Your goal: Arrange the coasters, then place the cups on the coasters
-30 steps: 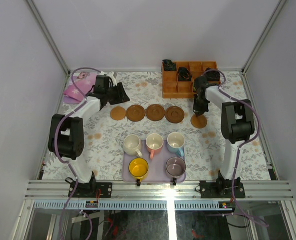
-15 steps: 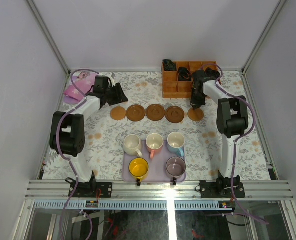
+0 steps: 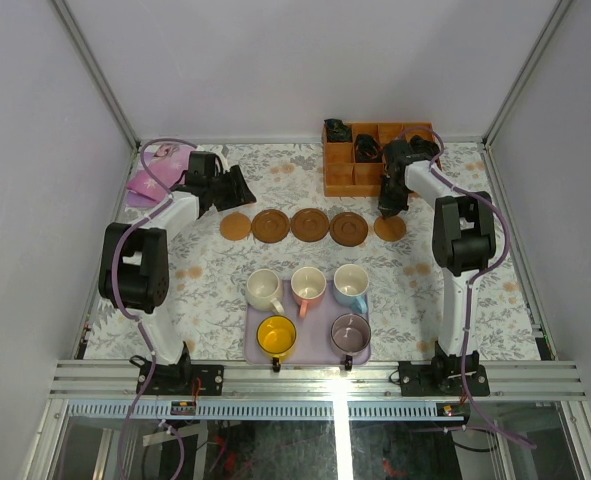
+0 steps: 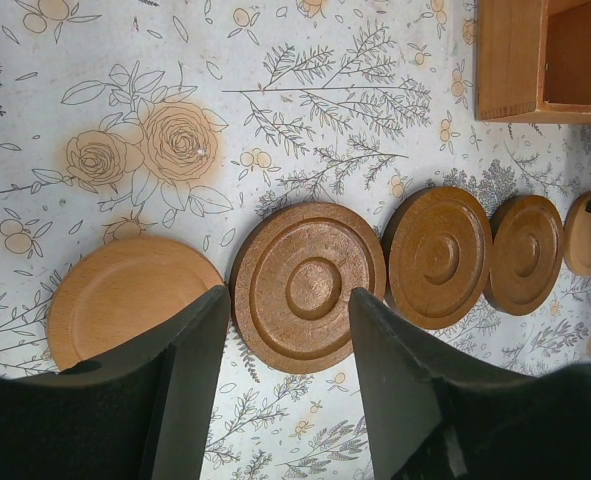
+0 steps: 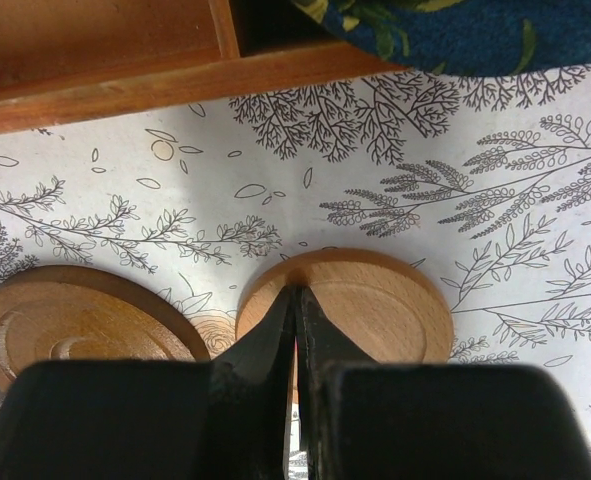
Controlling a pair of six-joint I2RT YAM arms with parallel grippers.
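Pointing right gripper (image 5: 296, 293), jaws pressed together, at rightmost coaster (image 5: 375, 305); left gripper (image 4: 290, 300) jaws spread, empty, behind left end of coaster row.

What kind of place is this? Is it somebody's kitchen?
Probably a robot lab booth, not a kitchen: plain white walls enclose the table, and two robot arms are bolted to a metal rail.

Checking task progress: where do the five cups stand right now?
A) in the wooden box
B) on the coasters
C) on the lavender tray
C: all five cups stand on the lavender tray, and none is on the coasters, which lie in a row beyond it.
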